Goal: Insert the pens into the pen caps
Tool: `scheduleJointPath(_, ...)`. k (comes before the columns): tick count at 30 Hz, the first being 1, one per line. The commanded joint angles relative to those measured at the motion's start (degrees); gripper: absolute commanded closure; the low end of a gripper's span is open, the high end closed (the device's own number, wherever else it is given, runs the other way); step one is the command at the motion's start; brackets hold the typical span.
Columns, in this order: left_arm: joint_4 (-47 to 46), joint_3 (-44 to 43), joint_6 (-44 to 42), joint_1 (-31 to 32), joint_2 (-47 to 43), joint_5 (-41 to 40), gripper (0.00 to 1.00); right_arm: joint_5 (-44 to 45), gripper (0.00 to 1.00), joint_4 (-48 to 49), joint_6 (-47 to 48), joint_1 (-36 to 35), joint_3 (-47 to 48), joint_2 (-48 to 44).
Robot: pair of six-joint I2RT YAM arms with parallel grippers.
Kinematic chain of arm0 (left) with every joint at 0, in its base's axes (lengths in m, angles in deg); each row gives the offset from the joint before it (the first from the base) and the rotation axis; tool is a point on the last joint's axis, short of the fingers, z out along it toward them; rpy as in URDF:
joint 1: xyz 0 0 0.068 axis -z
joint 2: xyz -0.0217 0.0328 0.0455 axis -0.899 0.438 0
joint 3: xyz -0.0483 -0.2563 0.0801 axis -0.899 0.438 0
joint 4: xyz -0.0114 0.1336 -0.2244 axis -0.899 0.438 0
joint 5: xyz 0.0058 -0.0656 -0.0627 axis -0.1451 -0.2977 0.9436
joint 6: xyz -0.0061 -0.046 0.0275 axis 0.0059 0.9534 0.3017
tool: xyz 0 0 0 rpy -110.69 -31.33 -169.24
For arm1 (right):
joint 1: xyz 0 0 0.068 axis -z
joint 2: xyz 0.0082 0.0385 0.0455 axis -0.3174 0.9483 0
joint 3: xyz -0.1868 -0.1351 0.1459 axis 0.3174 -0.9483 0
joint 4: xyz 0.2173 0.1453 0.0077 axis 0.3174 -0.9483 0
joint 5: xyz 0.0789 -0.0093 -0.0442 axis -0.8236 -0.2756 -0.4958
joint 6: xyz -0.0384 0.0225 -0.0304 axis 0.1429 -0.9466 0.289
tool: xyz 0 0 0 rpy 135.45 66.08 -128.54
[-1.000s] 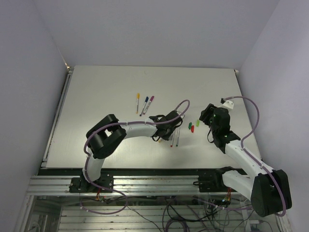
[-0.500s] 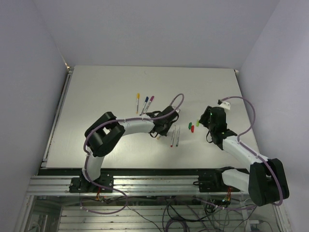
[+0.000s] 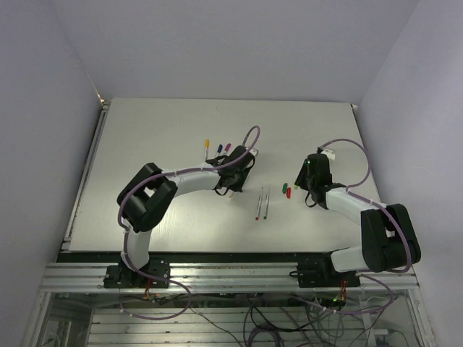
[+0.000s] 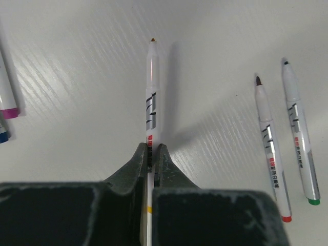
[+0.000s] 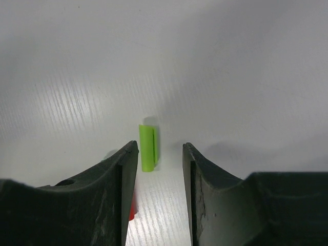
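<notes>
The left gripper [image 4: 150, 154], clenched on a pen [image 4: 151, 97] with what looks like an orange tip, has carried it toward eleven o'clock, leaving two loose pens [image 4: 270, 169] behind. The right gripper [image 5: 159, 149], spread and empty, has advanced to the green cap [image 5: 147, 147] at its eight o'clock, so a pickup seems next.

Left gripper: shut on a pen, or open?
Shut on the pen. In the left wrist view the left gripper pinches its barrel, fingers tight against it.
</notes>
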Motion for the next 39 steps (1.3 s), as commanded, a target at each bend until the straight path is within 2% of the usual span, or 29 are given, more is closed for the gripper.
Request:
scheduleJointPath(1,-1.28,-1.42,-1.64,0.23,-3.92,0.17,0.93,-1.26,0.6,1.26,1.27,0.28,2.16,2.08)
scheduleJointPath(23,-2.08,-1.1,-1.34,0.18,-5.39,2.83,0.93,-1.39,0.6,-0.72,1.6,-0.4,5.78,10.52)
scheduleJointPath(39,-1.88,-1.4,-0.17,-0.35,-4.6,5.01,0.93,2.14,0.64,-6.43,-1.89,-2.07,5.02,10.1)
